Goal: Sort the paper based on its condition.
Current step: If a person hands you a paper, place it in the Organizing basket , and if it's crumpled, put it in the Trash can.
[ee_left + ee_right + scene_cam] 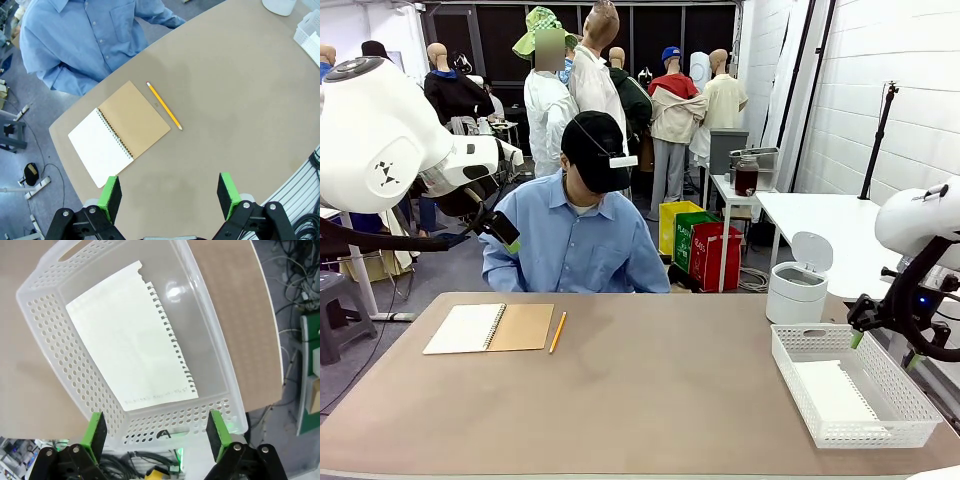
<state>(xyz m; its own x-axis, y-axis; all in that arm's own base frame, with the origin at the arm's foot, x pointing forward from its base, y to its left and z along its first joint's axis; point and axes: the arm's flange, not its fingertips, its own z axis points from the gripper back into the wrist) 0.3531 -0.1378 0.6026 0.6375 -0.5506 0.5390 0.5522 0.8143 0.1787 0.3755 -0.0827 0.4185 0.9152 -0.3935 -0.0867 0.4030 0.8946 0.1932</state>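
A flat white sheet of paper (132, 335) with a ragged torn-spiral edge lies inside the white perforated basket (42, 340), directly below my right gripper (157, 432). Its jaws stand open and hold nothing. In the front view the same paper (832, 392) rests in the basket (790, 372) at the table's right, and the right gripper (885, 350) hovers over the basket's near end. My left gripper (169, 196) is open and empty, raised high above the table's left side (505, 232).
An open spiral notebook (488, 327) with a tan cover and a yellow pencil (557, 332) lie at the table's left. A white lidded bin (797, 283) stands behind the basket. A person in a blue shirt (575, 250) sits at the far side.
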